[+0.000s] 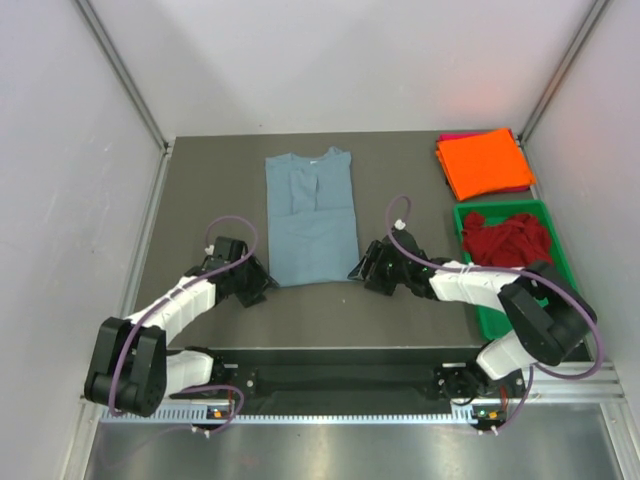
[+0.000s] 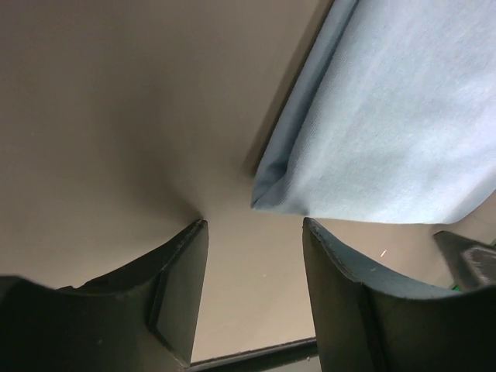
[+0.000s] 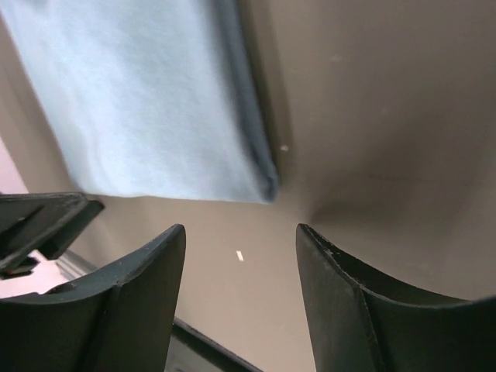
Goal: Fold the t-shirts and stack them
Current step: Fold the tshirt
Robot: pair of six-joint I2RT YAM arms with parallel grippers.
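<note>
A dusty blue-grey t-shirt [image 1: 311,217] lies flat on the table, its sides folded in to a long strip, collar at the far end. My left gripper [image 1: 262,284] sits low at its near left corner [image 2: 267,194], open, nothing between the fingers. My right gripper [image 1: 362,268] is at the near right corner [image 3: 260,182], open too and just short of the cloth. A folded orange t-shirt [image 1: 484,163] rests on a magenta-pink one [image 1: 452,136] at the far right. A dark red t-shirt [image 1: 507,240] lies crumpled in the tray.
The green plastic tray [image 1: 497,316] stands along the right side of the table, next to my right arm. White walls close in the table on the left, right and far sides. The table's near edge [image 2: 256,355] runs just behind both grippers.
</note>
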